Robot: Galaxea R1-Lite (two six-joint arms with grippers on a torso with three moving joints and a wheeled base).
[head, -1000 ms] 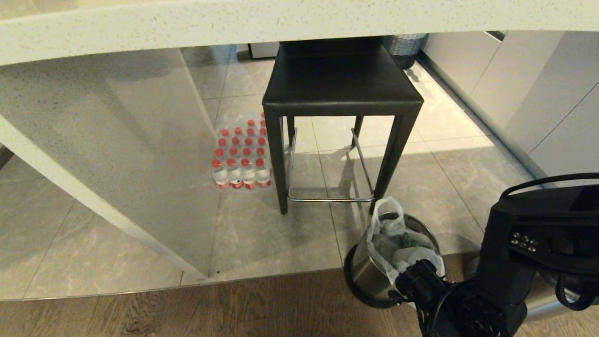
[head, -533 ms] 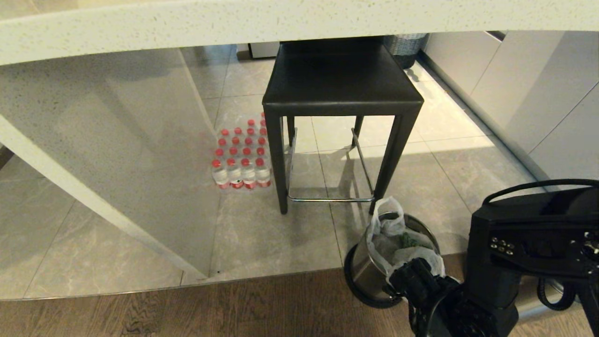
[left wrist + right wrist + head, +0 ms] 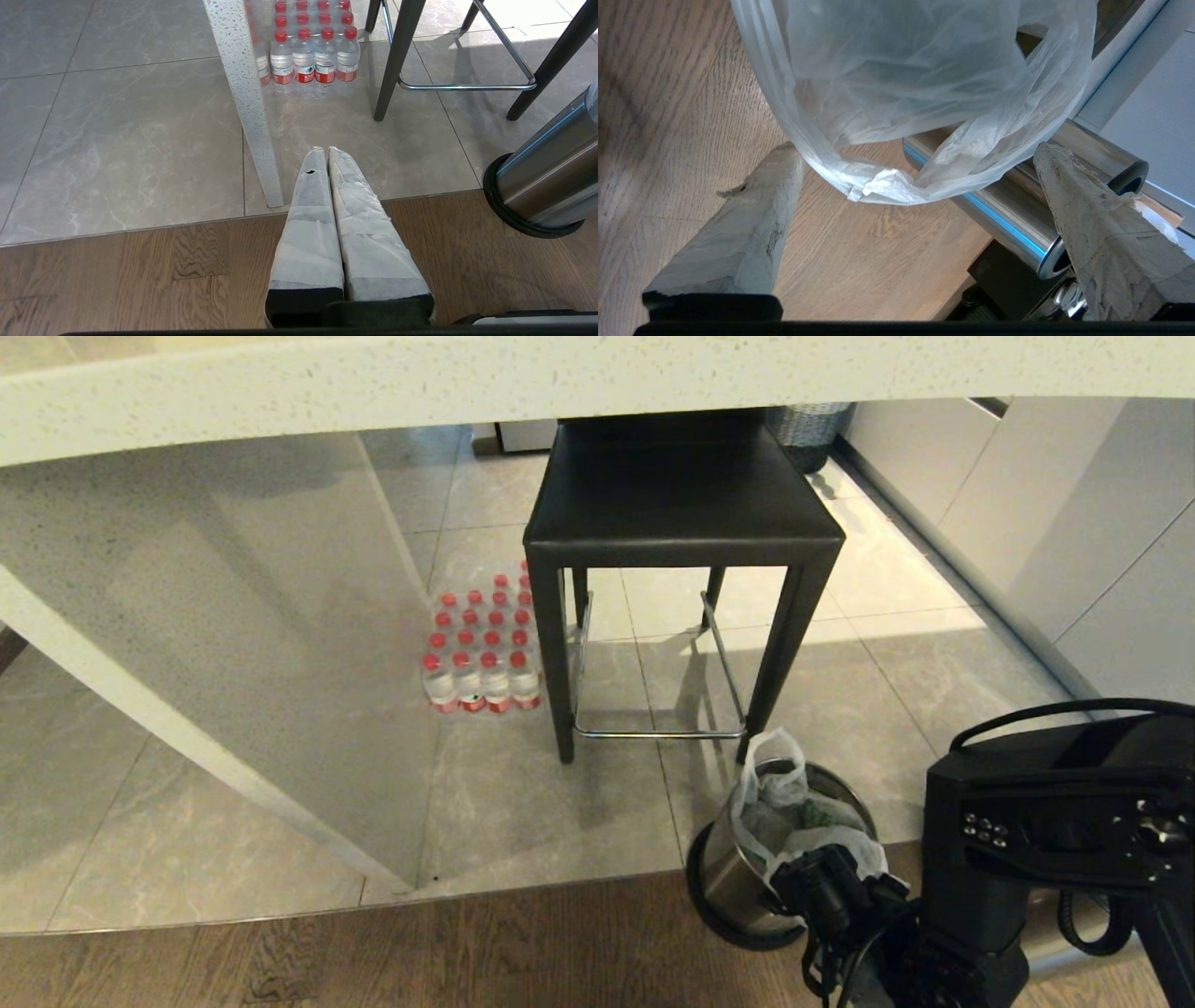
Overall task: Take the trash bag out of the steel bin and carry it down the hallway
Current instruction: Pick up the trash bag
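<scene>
Thin, crinkled, translucent film, so the trash bag (image 3: 794,817) likely very light, limp and slippery, prone to tearing or sliding out of a loose pinch. Sitting inside the steel bin (image 3: 738,887) on the floor just beside the black stool (image 3: 681,523), one handle loop standing up on the stool side, the other draped over the rim toward the robot. Best hold: probably that near loop, bunched into several layers rather than a single sheet. Right gripper (image 3: 915,186) spread wide, padded fingers (image 3: 752,210) either side of the hanging loop, nothing clamped yet. Left gripper (image 3: 327,156) pressed together and empty, parked low over the wood floor (image 3: 140,275) well apart from the bin. Pack of red-capped water bottles (image 3: 310,51) near the stool; red labels too small to read. No legible print on the bag.
</scene>
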